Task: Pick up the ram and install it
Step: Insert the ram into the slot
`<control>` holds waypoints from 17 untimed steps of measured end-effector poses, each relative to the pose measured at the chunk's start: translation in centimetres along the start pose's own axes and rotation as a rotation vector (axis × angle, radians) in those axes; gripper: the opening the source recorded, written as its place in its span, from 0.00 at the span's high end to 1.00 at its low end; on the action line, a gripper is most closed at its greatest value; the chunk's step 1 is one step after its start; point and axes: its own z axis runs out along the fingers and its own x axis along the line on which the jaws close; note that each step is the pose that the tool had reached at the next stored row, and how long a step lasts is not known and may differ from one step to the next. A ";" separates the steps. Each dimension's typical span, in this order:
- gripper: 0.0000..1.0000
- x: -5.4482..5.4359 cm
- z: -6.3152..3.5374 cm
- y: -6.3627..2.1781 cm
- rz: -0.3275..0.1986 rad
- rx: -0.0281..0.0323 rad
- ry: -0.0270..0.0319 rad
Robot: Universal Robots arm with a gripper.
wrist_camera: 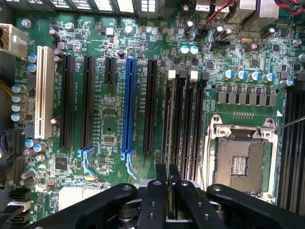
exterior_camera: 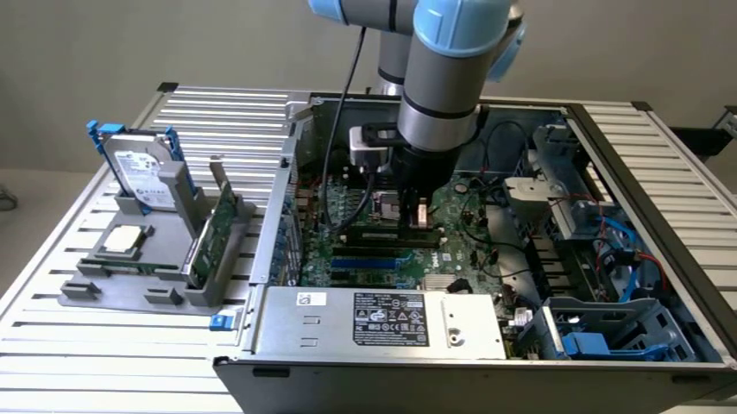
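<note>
Nearest the exterior camera, the silver power supply [exterior_camera: 381, 317] lies along the front edge of the open computer case [exterior_camera: 645, 155]. Behind it the green motherboard [exterior_camera: 461, 250] lies flat. The gripper [exterior_camera: 420, 226] hangs just above the board's middle, pointing straight down.

In the wrist view the gripper [wrist_camera: 167, 168] has its two black fingers [wrist_camera: 156, 195] drawn almost together. They pinch a thin board seen edge-on — the ram [wrist_camera: 168, 200] — held upright between them. Its edge runs in line with the black memory slots [wrist_camera: 183, 119] just beyond the fingertips, next to the processor socket [wrist_camera: 240, 160]. Whether it touches a slot cannot be told.

Above the gripper the arm [exterior_camera: 444, 86] rises vertically — grey tube, blue-capped joint at the top — with a black cable [exterior_camera: 345, 95] trailing down beside it.

On the exterior view's left, well apart from the case, a grey fixture [exterior_camera: 116, 289] carries a hard drive [exterior_camera: 144, 177] in a blue bracket.
</note>
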 end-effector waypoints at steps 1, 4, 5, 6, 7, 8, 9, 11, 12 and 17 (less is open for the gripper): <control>0.86 0.0 0.04 0.00 0.000 0.0000 0.0000; 0.86 0.0 0.16 0.00 0.000 -0.0001 0.0002; 0.86 0.0 0.20 0.00 0.000 -0.0001 0.0003; 0.86 0.0 0.23 -0.01 0.000 -0.0001 0.0003; 0.86 0.0 0.27 -0.01 0.000 -0.0001 0.0002; 0.86 0.0 0.30 -0.01 0.000 -0.0001 0.0003; 0.86 0.0 0.31 -0.01 0.000 -0.0002 0.0005; 0.84 0.0 0.34 -0.01 0.000 -0.0002 0.0004; 0.78 0.0 0.35 -0.01 0.000 -0.0001 0.0003; 0.60 0.0 -0.06 0.06 0.000 -0.0001 0.0002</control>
